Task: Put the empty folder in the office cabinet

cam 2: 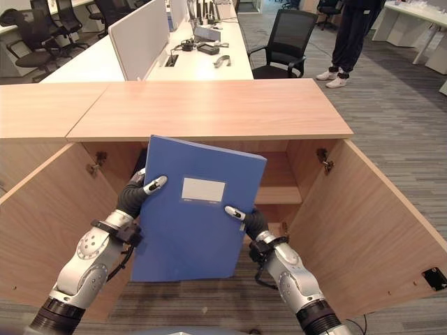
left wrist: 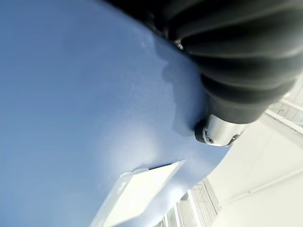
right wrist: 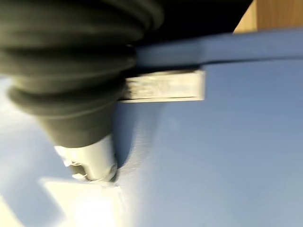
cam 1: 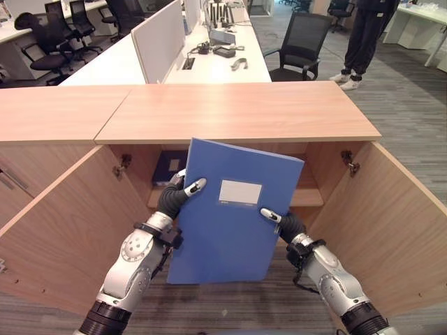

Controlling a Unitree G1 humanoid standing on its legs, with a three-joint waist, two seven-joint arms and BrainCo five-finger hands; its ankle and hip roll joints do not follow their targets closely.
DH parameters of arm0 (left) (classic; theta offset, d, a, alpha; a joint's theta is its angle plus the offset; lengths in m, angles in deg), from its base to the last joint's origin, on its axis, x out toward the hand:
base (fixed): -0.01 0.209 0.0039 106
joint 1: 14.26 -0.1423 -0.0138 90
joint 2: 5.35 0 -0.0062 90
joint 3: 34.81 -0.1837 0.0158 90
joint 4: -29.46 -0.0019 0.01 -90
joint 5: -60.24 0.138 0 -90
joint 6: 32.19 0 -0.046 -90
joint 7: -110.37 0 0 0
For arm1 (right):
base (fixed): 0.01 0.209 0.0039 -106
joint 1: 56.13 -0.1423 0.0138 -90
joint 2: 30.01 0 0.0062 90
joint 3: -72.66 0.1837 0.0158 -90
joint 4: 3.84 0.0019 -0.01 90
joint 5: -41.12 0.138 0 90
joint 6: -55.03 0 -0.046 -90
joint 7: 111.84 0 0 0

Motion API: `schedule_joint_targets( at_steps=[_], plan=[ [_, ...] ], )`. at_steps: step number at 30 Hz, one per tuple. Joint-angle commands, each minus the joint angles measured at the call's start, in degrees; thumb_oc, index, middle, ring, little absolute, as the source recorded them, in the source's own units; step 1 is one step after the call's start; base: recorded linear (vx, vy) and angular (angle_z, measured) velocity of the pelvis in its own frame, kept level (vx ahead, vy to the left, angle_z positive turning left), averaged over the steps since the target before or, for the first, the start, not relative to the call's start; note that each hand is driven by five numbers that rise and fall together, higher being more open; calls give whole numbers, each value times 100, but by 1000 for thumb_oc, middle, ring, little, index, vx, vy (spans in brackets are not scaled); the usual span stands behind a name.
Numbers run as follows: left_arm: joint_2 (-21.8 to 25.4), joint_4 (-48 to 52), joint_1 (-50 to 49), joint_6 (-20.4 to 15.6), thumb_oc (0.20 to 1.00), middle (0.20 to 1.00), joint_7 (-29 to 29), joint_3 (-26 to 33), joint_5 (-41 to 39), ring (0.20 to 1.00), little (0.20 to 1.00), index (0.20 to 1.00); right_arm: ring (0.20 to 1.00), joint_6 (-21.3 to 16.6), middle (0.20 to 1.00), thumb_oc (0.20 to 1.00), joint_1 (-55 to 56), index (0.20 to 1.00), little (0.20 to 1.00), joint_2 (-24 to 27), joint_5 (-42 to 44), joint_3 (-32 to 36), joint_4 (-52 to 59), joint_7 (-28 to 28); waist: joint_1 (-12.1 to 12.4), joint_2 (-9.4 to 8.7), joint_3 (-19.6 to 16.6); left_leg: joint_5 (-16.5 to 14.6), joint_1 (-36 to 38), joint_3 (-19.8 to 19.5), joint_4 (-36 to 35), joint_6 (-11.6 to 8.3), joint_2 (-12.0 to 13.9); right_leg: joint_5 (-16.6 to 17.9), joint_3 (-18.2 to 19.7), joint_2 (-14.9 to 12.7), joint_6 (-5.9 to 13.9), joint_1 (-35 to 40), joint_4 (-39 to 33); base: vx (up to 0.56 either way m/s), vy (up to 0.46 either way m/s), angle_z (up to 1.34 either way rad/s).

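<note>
A blue folder (cam 1: 223, 230) with a white label (cam 1: 240, 192) is held upright and slightly tilted in front of the open office cabinet (cam 1: 237, 112). My left hand (cam 1: 173, 197) grips its left edge, thumb on the front cover and fingers behind it. My right hand (cam 1: 288, 225) is still closing around the right edge. Up close, the left wrist view has the cover (left wrist: 85, 118) under my thumb (left wrist: 220, 132), and the right wrist view has the folder (right wrist: 227, 151) under the other thumb (right wrist: 92, 161). The folder hides much of the cabinet's inside.
Both cabinet doors stand wide open, the left door (cam 1: 63, 230) and the right door (cam 1: 391, 230). A shelf (cam 1: 311, 195) crosses the inside, with a dark blue item (cam 1: 166, 167) at its left. Behind are desks (cam 1: 209, 59), an office chair (cam 1: 302, 45) and a standing person (cam 1: 367, 35).
</note>
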Motion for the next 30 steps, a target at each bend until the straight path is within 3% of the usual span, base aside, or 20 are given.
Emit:
schedule_joint_targets(
  at_steps=[1, 20, 21, 22, 23, 28, 30],
  plan=[
    [-99, 94, 502, -295, 200, 200, -324, -333, -272, 200, 200, 200, 200, -65, 200, 200, -554, 200, 200, -342, 428, -243, 606, 582, -30, -182, -94, -385, -3, -48, 17, 156, -192, -596, 184, -163, 299, 33, 318, 0, 0, 0],
    [-1, -130, 384, -291, 200, 200, -583, 12, -6, 200, 200, 200, 200, 384, 200, 200, -654, 200, 200, 316, 55, -413, 849, 1334, 6, -223, -114, -359, -18, -41, 17, 136, -170, -594, 201, -139, 294, 3, 341, 0, 0, 0],
    [10, -170, 359, -286, 238, 238, -588, 33, 40, 238, 238, 238, 200, 392, 200, 200, -645, 200, 200, 350, -12, -391, 822, 1351, 10, -223, -112, -357, -22, -44, 17, 136, -169, -596, 201, -137, 294, 1, 343, 0, 0, 0],
    [22, -217, 325, -273, 777, 777, -580, 55, 98, 777, 777, 777, 200, 392, 200, 200, -632, 200, 200, 373, -73, -360, 776, 1345, 10, -221, -110, -355, -23, -44, 17, 135, -170, -597, 200, -136, 294, -1, 344, 0, 0, 0],
    [19, -256, 285, -271, 1000, 1000, -573, 79, 162, 1000, 1000, 1000, 200, 399, 200, 200, -602, 200, 200, 377, -105, -322, 730, 1343, 11, -220, -110, -355, -24, -46, 17, 134, -171, -598, 194, -134, 293, 1, 348, 0, 0, 0],
    [18, -703, 79, -183, 1000, 1000, -564, 175, 335, 1000, 1000, 1000, 200, 392, 200, 200, -418, 200, 200, 317, -194, -128, 403, 1248, 20, -214, -115, -351, -32, -59, 17, 131, -166, -597, 178, -132, 291, -1, 344, 0, 0, 0],
    [100, -981, -165, -231, 1000, 1000, -552, 358, 771, 1000, 1000, 1000, 200, 354, 200, 200, -180, 200, 200, 157, -169, 136, 119, 1157, 21, -211, -111, -346, -48, -81, 17, 133, -166, -604, 175, -121, 287, -13, 360, 0, 0, 0]
  ],
)
